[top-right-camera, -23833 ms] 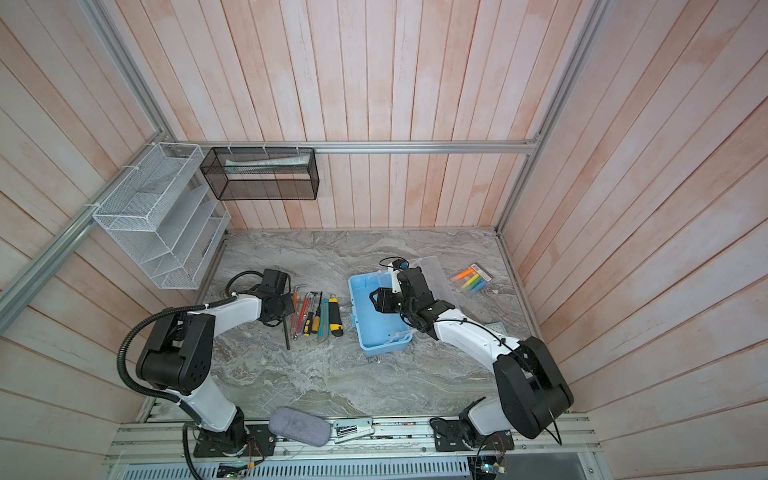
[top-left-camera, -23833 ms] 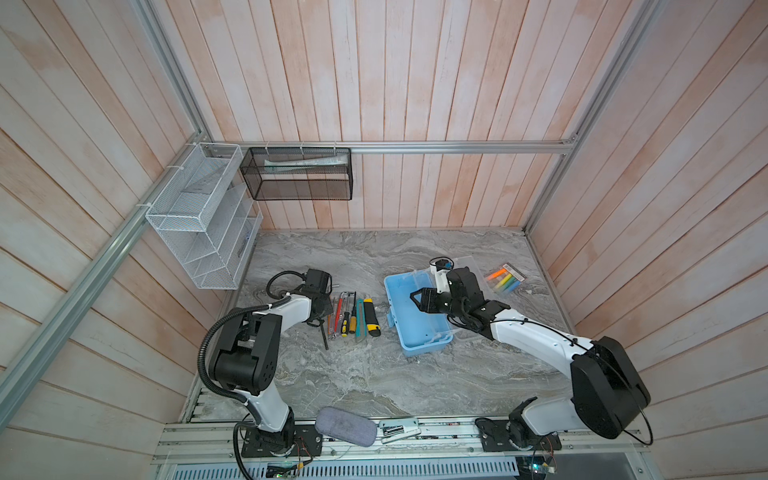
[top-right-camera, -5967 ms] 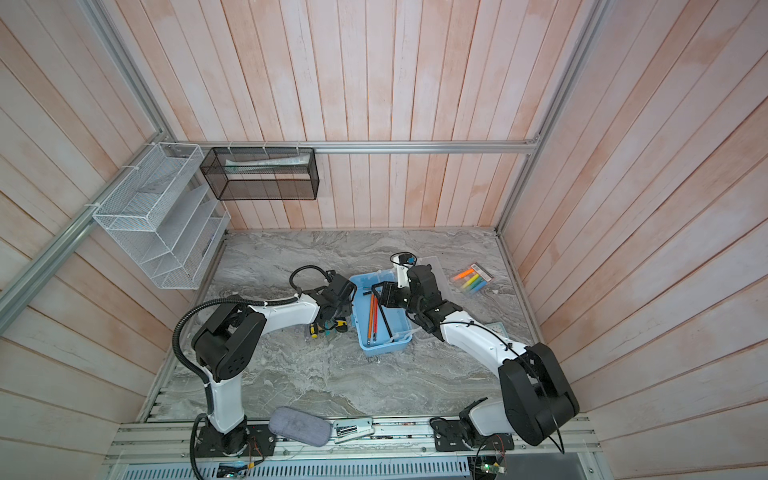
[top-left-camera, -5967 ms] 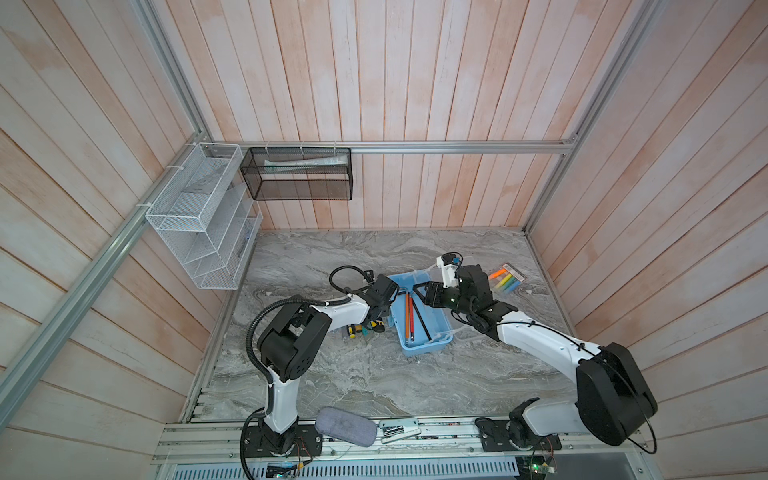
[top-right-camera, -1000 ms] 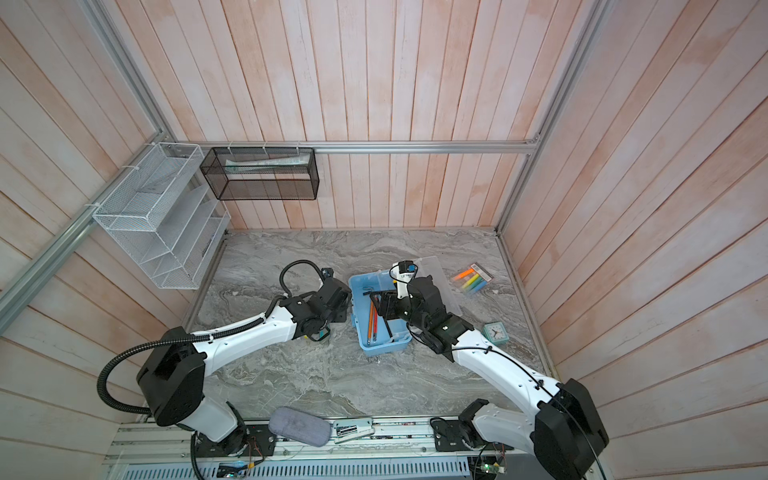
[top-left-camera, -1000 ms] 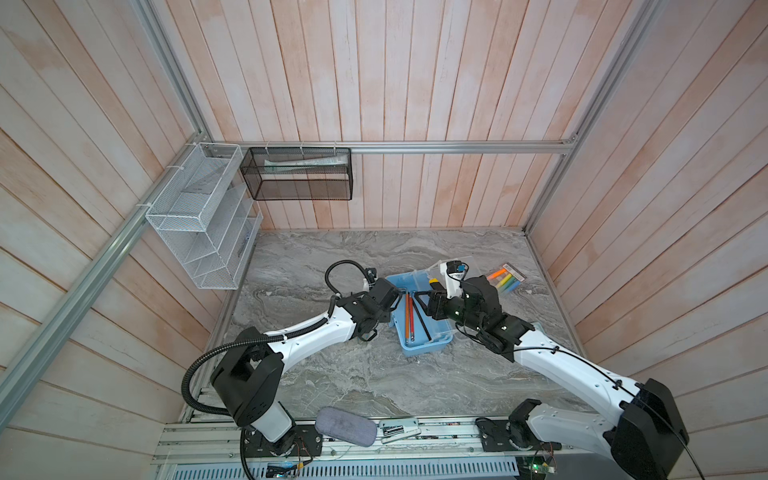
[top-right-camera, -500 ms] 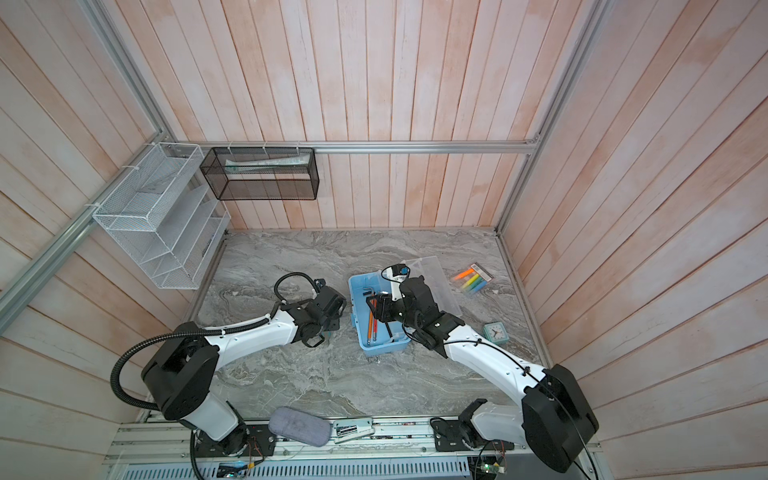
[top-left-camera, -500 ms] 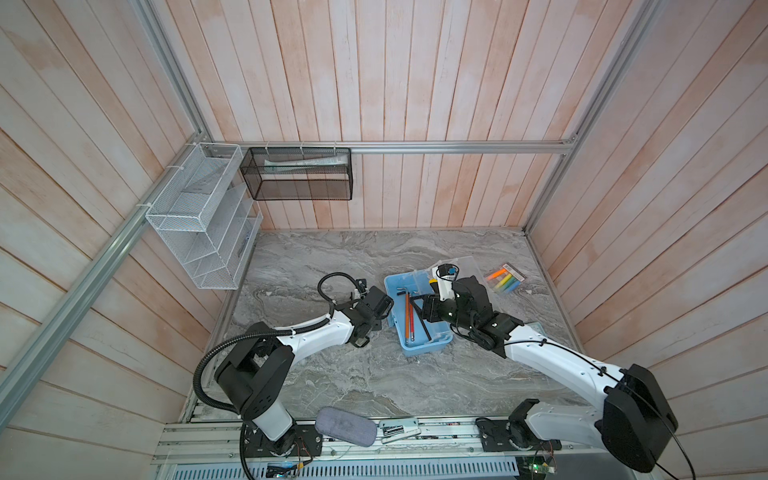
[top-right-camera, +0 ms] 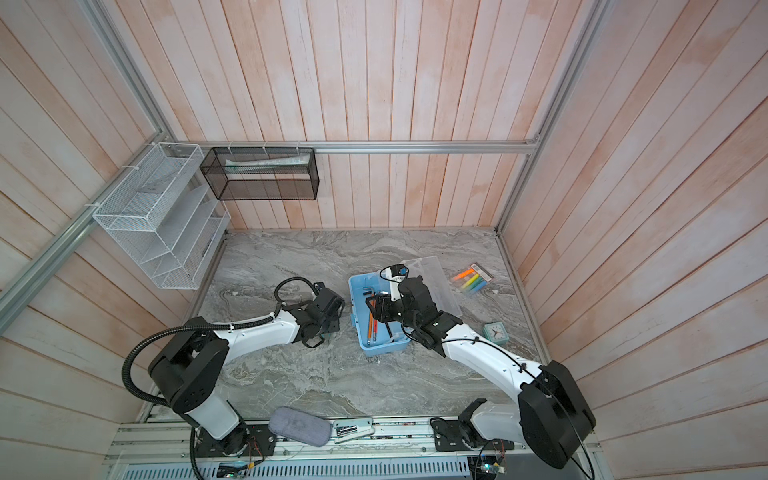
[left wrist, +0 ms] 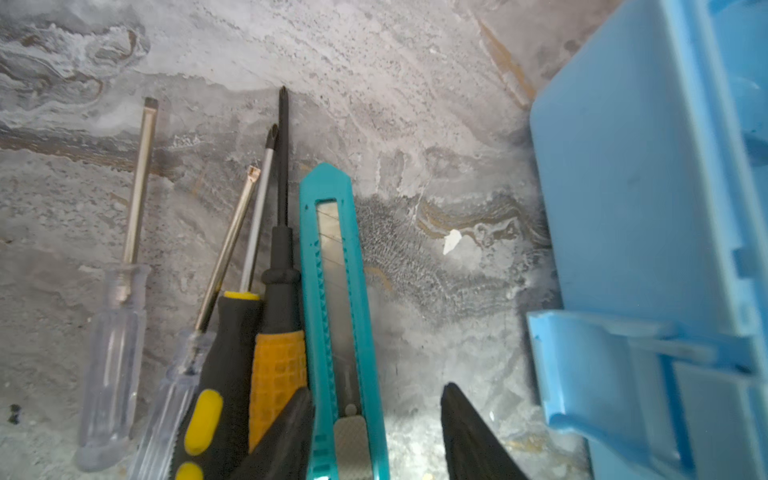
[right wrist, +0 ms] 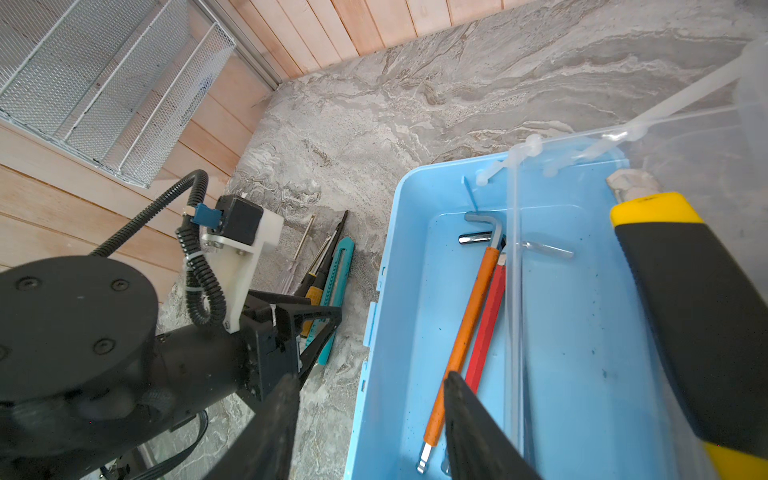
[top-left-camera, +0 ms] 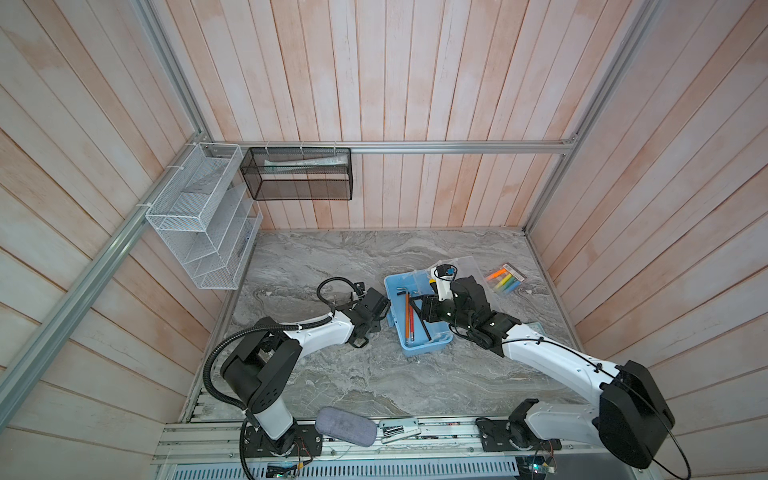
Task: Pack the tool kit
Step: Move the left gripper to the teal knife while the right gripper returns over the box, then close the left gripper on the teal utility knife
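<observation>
In both top views the light-blue box [top-left-camera: 428, 348], lid [top-left-camera: 478, 270] open, sits on the table [top-left-camera: 353, 374] btwn the arms w/ hex keys [top-left-camera: 409, 318] inside; left wrist cam: left gripper [left wrist: 376, 388] fingers spread astride teal knife [left wrist: 332, 270] by screwdrivers [left wrist: 232, 324]; right wrist cam: right gripper [right wrist: 370, 376] fingers spread, empty, over box's rim.

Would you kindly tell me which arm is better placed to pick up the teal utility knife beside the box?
Left. The left gripper, open, hangs directly over the teal utility knife, fingers straddling its handle end; the right gripper is open above the blue box instead.
</observation>
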Controlling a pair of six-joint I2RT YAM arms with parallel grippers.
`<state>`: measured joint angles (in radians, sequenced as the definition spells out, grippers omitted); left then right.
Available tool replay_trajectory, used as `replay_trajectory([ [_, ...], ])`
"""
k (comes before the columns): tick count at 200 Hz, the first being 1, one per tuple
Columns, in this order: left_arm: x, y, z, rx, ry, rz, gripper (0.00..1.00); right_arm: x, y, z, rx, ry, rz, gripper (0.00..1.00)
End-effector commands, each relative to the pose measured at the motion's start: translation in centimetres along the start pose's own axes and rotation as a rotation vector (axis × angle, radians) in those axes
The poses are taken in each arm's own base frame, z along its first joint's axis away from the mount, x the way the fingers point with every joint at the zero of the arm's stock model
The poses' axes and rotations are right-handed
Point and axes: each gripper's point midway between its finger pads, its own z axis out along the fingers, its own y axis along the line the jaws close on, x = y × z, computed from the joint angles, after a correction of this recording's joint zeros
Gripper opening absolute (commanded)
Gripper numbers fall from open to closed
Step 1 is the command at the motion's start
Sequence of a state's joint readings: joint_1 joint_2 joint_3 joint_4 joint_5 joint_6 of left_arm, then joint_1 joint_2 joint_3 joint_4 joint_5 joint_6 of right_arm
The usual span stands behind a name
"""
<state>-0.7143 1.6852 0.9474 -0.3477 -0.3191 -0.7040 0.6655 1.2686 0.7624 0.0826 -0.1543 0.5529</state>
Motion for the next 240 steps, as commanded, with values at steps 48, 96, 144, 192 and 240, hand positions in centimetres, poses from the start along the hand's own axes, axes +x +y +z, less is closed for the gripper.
replay_trajectory([
  [48, 0.3, 0.5, 0.5, -0.014, 0.007, -0.014, 0.52, 0.3, -0.1, 0.2, -0.008, -0.015, 0.008, 0.55],
  [96, 0.4, 0.8, 0.8, -0.030, 0.008, -0.016, 0.52, 0.6, -0.5, 0.6, -0.021, -0.004, 0.021, 0.55],
  [144, 1.0, 1.3, 1.7, -0.062, 0.025, -0.021, 0.52, 0.7, -0.8, 0.6, -0.015, -0.004, 0.025, 0.55],
  [192, 1.6, 1.8, 2.7, -0.097, 0.045, -0.014, 0.51, 0.8, -1.1, 0.9, -0.013, 0.001, 0.031, 0.55],
  [240, 1.6, 2.1, 3.3, -0.122, 0.044, -0.001, 0.50, 0.7, -1.3, 1.1, -0.013, 0.003, 0.036, 0.55],
])
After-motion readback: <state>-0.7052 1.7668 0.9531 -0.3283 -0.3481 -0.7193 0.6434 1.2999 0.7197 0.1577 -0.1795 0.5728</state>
